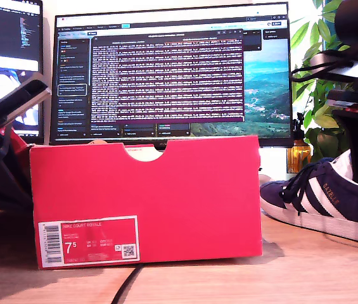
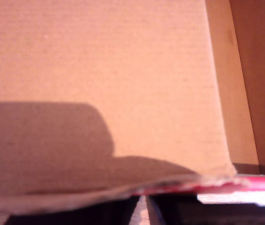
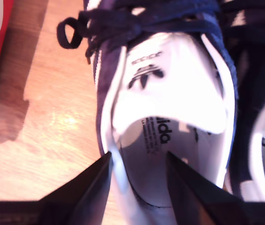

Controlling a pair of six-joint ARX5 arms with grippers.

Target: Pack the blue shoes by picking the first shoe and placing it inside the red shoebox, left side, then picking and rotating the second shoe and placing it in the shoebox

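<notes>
Packing barely begun, no shoe visibly boxed.
Second end effector spread wide at sneaker collar beside red shoebox; first end effector state unreadable.

The red shoebox is hiding its own inside from the exterior view, and the first wrist view is showing only blurred brown cardboard with my first gripper's jaws cut off by the picture's edge, so their state is not showing. The blue shoe is running off the exterior view's right, its heel cut off. In the second wrist view a second shoe is lying mostly out of the picture.
</notes>
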